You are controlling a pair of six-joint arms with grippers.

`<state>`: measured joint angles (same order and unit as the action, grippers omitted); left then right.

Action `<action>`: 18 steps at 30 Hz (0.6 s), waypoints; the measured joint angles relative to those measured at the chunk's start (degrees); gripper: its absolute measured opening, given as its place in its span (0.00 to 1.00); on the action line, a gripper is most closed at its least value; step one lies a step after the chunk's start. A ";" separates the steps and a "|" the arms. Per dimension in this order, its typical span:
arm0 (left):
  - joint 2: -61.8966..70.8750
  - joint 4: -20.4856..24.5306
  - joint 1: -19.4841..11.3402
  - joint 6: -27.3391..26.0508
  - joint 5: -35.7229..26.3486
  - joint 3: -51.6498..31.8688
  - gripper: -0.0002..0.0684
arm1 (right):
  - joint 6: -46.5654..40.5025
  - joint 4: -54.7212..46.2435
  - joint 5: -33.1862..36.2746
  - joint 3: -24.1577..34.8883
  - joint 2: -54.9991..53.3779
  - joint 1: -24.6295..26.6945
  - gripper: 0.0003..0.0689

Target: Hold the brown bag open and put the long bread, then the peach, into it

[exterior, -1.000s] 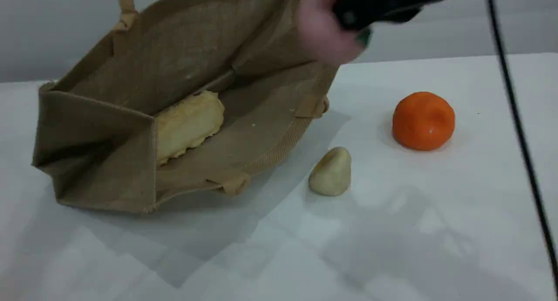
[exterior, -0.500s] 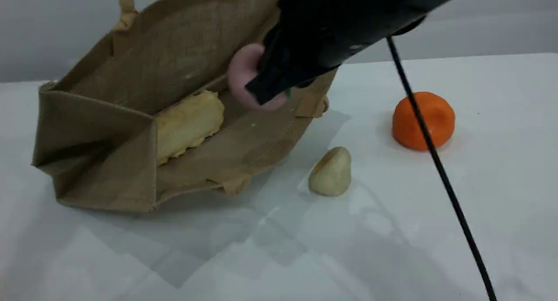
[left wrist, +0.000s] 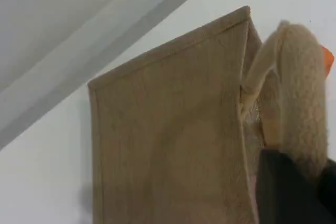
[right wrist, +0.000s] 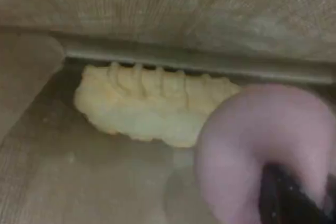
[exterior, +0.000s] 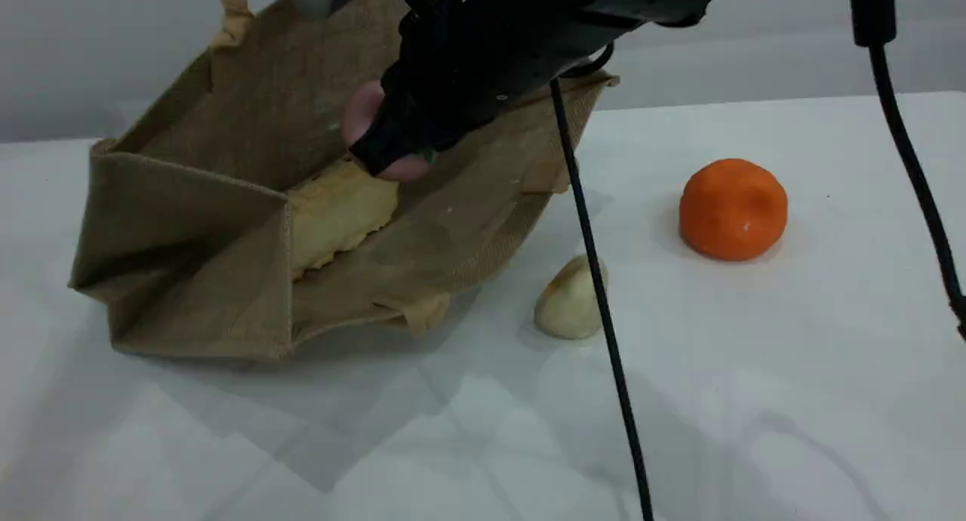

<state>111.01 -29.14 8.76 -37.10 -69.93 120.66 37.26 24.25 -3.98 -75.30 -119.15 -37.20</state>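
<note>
The brown bag point(exterior: 226, 226) lies on its side at the far left of the white counter point(exterior: 755, 393), its mouth open toward the right and its upper edge lifted. One padded beige handle point(left wrist: 302, 103) runs up to the left claw point(left wrist: 294, 192), which is clenched on that handle at the bottom of the left wrist view; in the scene view this claw is out of sight beyond the top edge. The other handle point(exterior: 426, 313) lies flattened on the counter under the bag's near rim.

The right claw point(exterior: 392, 147) reaches down from the top edge into the bag's mouth, clamped on the peach point(exterior: 362, 113). The pink ball is inside the bag, just above the right end of the long bread point(exterior: 339, 211); whether the two touch cannot be told. The right wrist view shows the peach point(right wrist: 262, 145) dented around the dark fingertip point(right wrist: 286, 198), with the ridged loaf point(right wrist: 152, 106) resting along the fold of the bag's lower wall.

Outside the bag, a small cream pear-shaped lump point(exterior: 566, 302) sits just beside the near rim, partly crossed by a black cable point(exterior: 604, 317). A bright orange round fruit point(exterior: 732, 208) stands well apart to the right.
</note>
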 joint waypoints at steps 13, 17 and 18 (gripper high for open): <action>0.00 0.00 0.00 0.05 -0.05 0.00 0.14 | -1.23 4.37 5.70 0.00 0.06 0.00 0.57; 0.00 0.00 0.00 0.05 -0.11 0.00 0.14 | -1.23 4.37 6.47 0.00 0.63 0.05 0.66; 0.00 0.00 0.00 0.05 -0.11 0.00 0.14 | -1.23 4.37 6.47 0.00 0.96 0.05 0.66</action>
<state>111.01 -29.14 8.76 -37.05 -70.03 120.66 36.02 28.62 2.48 -75.30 -118.19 -37.15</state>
